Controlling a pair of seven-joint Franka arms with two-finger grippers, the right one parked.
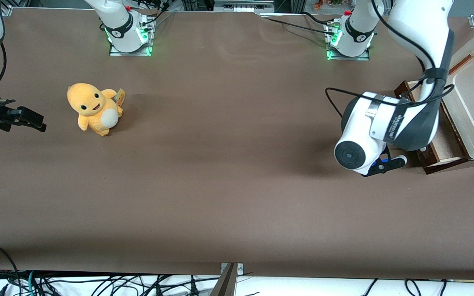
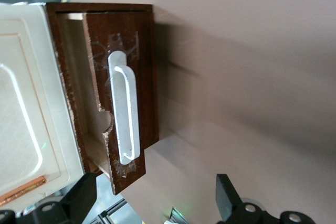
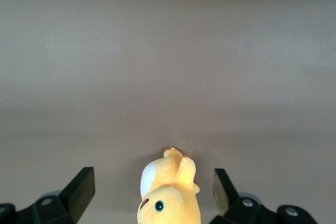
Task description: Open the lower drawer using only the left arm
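Note:
The lower drawer [image 1: 442, 142] stands pulled partway out of its cabinet, its pale beige inner walls showing. Its dark brown front [image 2: 145, 77] carries a white bar handle [image 2: 125, 111]. The left arm [image 1: 385, 123] hangs over the table in front of the drawer and hides most of the drawer front in the front view. My gripper [image 1: 383, 165] is held high, just in front of the drawer. In the left wrist view the gripper [image 2: 155, 200] is open. Its black fingers [image 2: 80, 196] stand wide apart, with the handle clear of them and nothing held.
The cabinet's pale cream top panel [image 1: 473, 109] with a thin orange-brown strip lies above the drawer. A yellow plush toy [image 1: 94, 107] sits on the brown table [image 1: 228, 164] toward the parked arm's end. Both arm bases [image 1: 346, 39] stand along the table's back edge.

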